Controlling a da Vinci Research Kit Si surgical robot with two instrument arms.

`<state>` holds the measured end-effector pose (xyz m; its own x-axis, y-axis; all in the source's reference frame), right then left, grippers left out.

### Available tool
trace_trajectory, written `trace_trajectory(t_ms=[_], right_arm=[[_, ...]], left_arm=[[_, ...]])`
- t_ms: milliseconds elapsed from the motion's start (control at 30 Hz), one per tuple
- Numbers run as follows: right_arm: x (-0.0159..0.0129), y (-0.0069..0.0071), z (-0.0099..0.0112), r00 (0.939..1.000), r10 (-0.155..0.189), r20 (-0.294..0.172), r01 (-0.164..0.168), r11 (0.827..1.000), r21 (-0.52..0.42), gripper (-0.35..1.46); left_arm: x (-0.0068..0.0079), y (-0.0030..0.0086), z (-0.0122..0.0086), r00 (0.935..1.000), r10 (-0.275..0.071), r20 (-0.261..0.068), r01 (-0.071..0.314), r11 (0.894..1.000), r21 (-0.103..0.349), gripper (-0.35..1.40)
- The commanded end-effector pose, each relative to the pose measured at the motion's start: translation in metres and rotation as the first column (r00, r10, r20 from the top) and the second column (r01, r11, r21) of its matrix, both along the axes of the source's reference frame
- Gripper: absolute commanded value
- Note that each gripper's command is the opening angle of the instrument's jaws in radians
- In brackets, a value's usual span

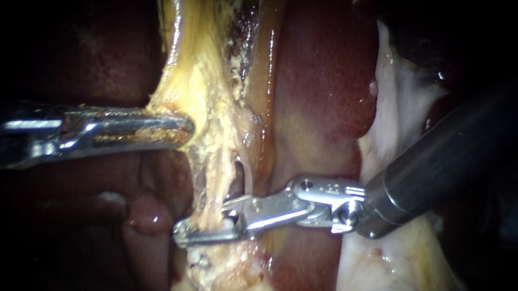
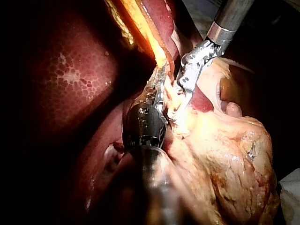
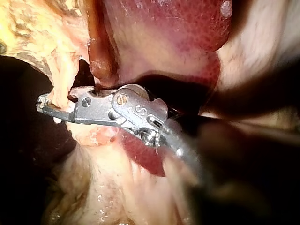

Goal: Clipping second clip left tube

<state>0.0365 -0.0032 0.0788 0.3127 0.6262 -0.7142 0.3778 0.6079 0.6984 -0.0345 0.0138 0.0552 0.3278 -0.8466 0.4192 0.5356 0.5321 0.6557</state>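
Right now the left instrument (image 1: 184, 128) comes in level from the left, and its end effector is pressed together on a fold of yellow fatty tissue (image 1: 196, 80). A band of that tissue shows between the two long jaws, and their tips sit at the left edge of the strand that hangs down from it.

Lower and to the right, the right instrument (image 1: 202, 224) slants in from the right. Its dark shaft crosses pale tissue (image 1: 395, 112) and the red-brown liver (image 1: 324, 77). Its end effector straddles the left tube (image 1: 211, 179), a thin yellowish strand running from far to near down the middle of the scene. One jaw lies on the far side of the strand and the longer one on the near side. Both touch it, so the end effector is pinching the tube with the jaws only partly drawn together. The right wrist view shows the same hold, with the strand caught close to the tips.

Just right of the left tube, beyond a small dark gap, a second tube (image 1: 265, 103), glossy and orange, runs alongside it against the liver.
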Motion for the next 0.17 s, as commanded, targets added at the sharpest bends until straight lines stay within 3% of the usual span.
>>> trace_trajectory(t_ms=[33,167], right_arm=[[0.0,0.0,-0.0001,1.0,-0.001,0.003,0.001,1.0,0.006,-0.35],[-0.0001,0.0,-0.0001,1.0,-0.004,0.004,0.004,1.0,0.011,-0.35]], left_arm=[[0.0,0.0,0.0,1.0,0.0,0.0,0.0,1.0,0.0,-0.35],[0.0,0.0,0.0,1.0,0.0,0.0,0.0,1.0,0.0,-0.35]])
